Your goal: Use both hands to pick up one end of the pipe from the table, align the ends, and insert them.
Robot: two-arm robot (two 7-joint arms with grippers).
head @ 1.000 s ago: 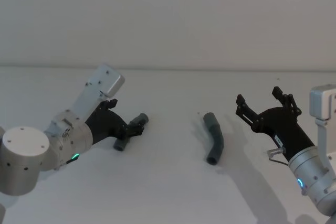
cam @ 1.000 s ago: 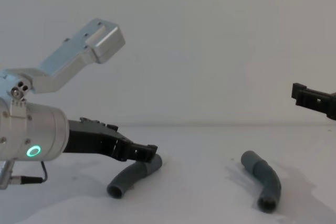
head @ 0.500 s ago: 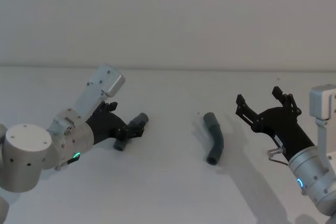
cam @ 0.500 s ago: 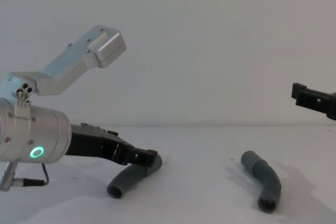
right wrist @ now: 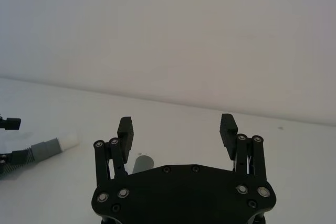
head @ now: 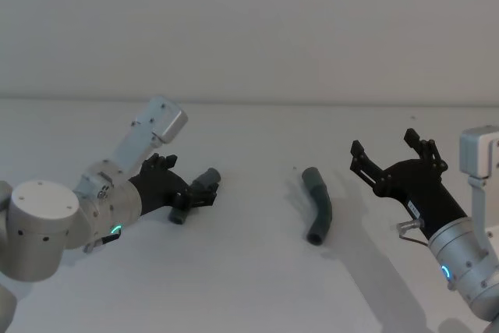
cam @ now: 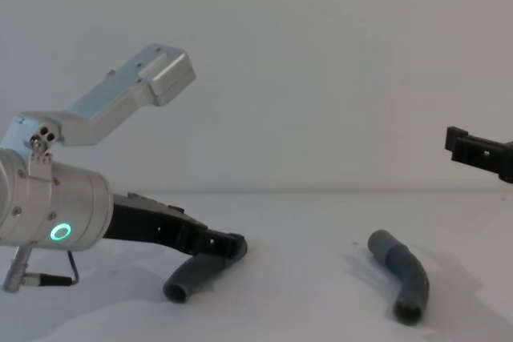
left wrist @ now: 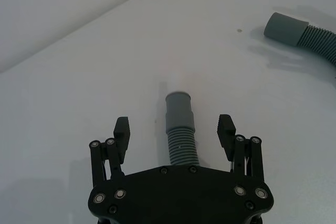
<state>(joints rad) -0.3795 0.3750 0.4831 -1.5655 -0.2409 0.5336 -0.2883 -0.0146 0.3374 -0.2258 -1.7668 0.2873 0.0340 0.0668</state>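
Two bent dark-grey ribbed pieces of the pipe lie on the white table (head: 249, 271). My left gripper (head: 195, 193) is low over the left piece (head: 178, 214). In the left wrist view its open fingers (left wrist: 122, 127) stand apart on either side of that piece (left wrist: 180, 135), whose smooth end (left wrist: 177, 106) points away from the wrist. That end looks white (right wrist: 69, 141) in the right wrist view. The right piece (head: 318, 207) lies alone, its wide cuff (left wrist: 283, 24) towards the left piece. My right gripper (head: 383, 144) hangs open above the table to its right, holding nothing.
The table runs back to a plain pale wall. Bare table surface lies between the two pieces and in front of them. In the chest view the left piece (cam: 188, 282) lies under the left gripper (cam: 228, 246), and the right piece (cam: 403, 278) lies by itself.
My left gripper has sunk lower around the left piece and its arm has shifted slightly. The right arm and both pieces have not moved.
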